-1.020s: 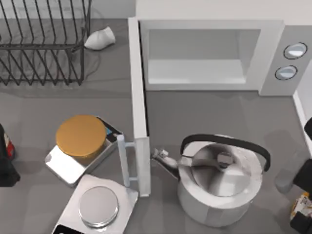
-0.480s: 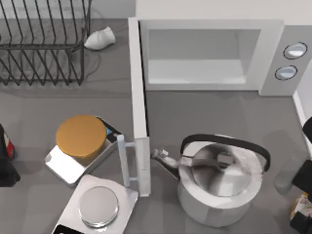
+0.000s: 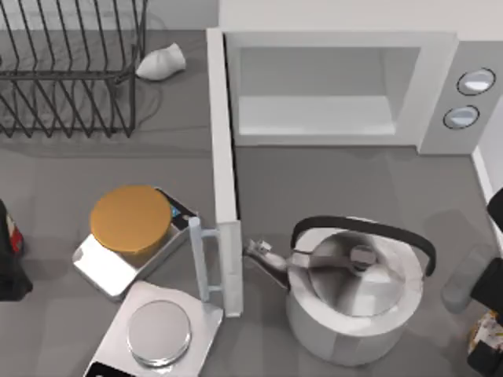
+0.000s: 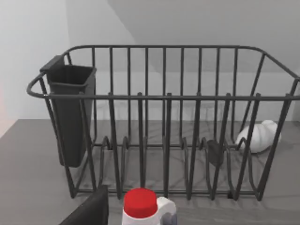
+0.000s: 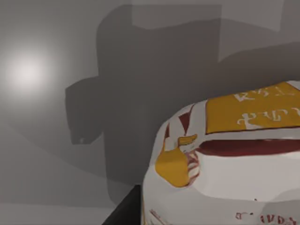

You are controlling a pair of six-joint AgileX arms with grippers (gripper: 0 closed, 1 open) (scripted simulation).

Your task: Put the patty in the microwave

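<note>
Right pincer point(image 3: 491, 326) at the bench's point(image 3: 346, 184) right edge sits over the patty point(image 5: 225, 164), grip unclear, presumably to carry it around the kettle point(image 3: 354, 294) into the open microwave point(image 3: 330, 86).

Top view: taken from above, looking straight down on the tabletop point(image 3: 330, 181); microwave point(image 3: 440, 94) at the far edge, kettle point(image 3: 354, 294) near the front.

Left wrist view: set low, level with the tabletop, aimed at the wire rack point(image 4: 164, 122) at fairly close range. Rack point(image 3: 71, 71) and white lump point(image 4: 260, 136) beside it are shared with the top view point(image 3: 161, 61).

Right wrist view: held very close over a white, yellow and red printed packet point(image 5: 225, 164), grey tabletop behind.
</note>
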